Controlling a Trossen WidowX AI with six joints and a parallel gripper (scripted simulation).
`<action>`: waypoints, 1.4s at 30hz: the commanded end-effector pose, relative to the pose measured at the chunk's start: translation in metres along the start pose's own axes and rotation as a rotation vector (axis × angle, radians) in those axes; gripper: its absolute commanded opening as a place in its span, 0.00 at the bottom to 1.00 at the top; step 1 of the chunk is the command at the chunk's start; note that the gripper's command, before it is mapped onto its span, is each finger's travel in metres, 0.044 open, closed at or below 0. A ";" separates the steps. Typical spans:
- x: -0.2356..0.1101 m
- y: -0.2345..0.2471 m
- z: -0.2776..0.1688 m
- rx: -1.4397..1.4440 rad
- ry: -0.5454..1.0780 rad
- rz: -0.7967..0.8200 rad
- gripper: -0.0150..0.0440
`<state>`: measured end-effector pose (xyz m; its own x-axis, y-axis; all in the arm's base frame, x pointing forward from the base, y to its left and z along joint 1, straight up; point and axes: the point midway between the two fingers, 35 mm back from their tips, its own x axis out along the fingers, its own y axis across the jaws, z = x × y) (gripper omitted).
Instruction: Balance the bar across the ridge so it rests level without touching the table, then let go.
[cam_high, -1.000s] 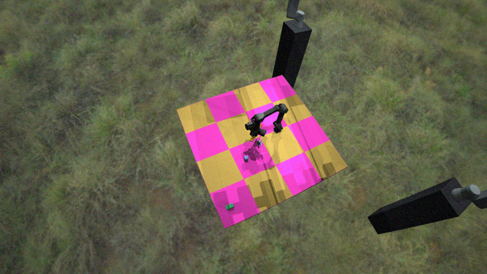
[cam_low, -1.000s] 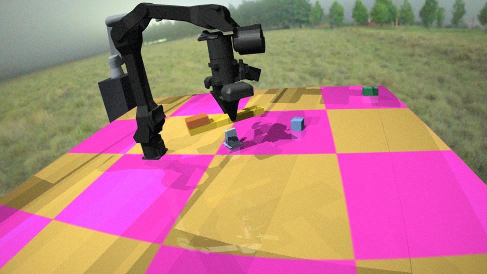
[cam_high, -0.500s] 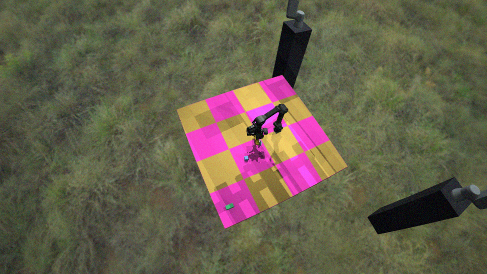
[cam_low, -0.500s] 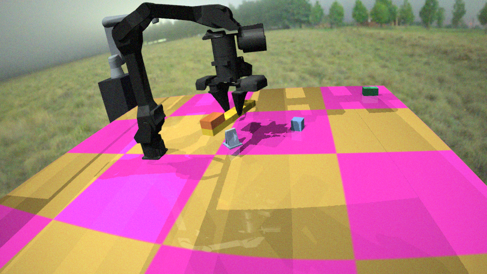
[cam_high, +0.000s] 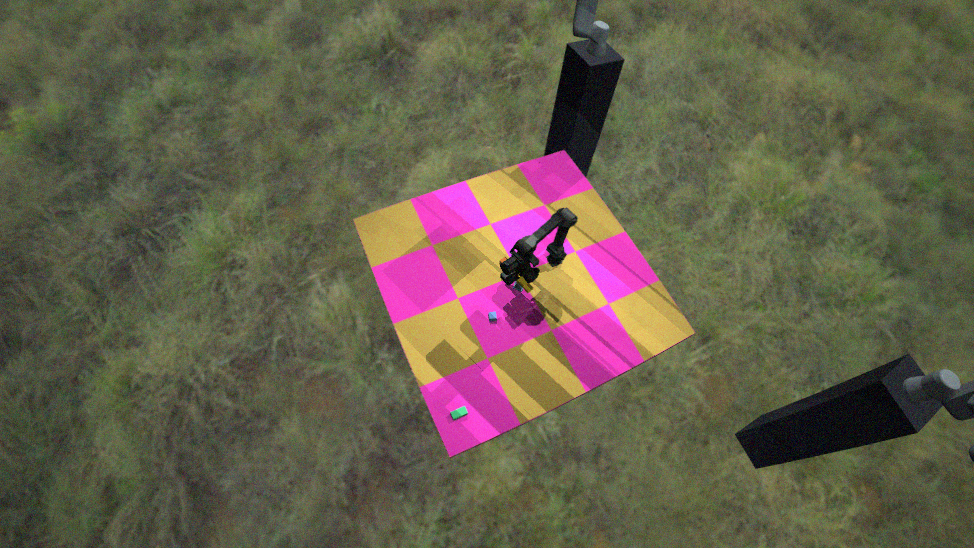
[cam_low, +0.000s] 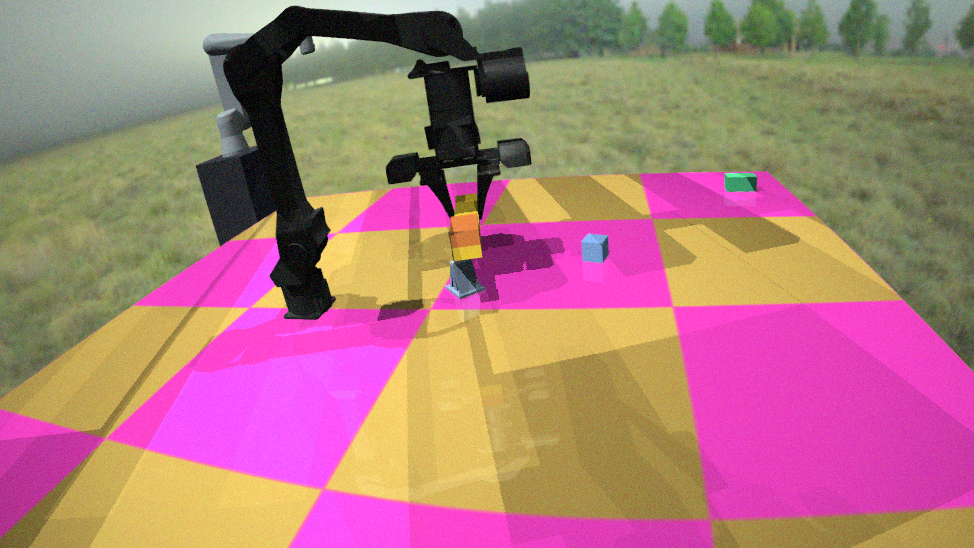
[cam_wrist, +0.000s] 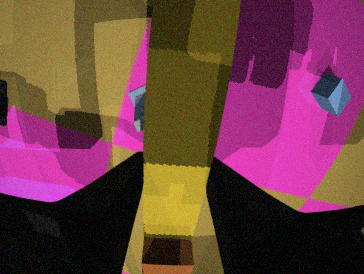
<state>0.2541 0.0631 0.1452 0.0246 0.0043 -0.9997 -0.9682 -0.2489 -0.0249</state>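
Note:
My gripper (cam_low: 464, 204) (cam_high: 521, 280) (cam_wrist: 176, 161) is shut on the bar, gripping it near its middle. The ridge (cam_low: 465, 279) (cam_wrist: 138, 109) is a small grey wedge standing on the table; in the wrist view it peeks out to the left from under the bar. I cannot tell whether the bar touches the ridge's top.
A light blue cube (cam_low: 594, 247) (cam_high: 492, 316) (cam_wrist: 330, 95) sits on the magenta-and-yellow checkered table (cam_low: 783, 381) (cam_high: 408, 279), to the right of the ridge. A green block (cam_low: 740, 181) (cam_high: 458, 412) lies near a far corner. Dark pedestals with grey robot arms stand off the table.

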 end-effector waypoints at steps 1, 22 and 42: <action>-0.001 0.005 0.010 -0.155 -0.003 -0.001 0.25; 0.011 0.027 0.030 -0.492 -0.005 0.000 0.25; 0.042 0.032 0.028 -0.492 -0.005 0.001 0.25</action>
<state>0.2175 0.0826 0.1055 0.0183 0.0052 -0.9998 -0.7396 -0.6728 -0.0170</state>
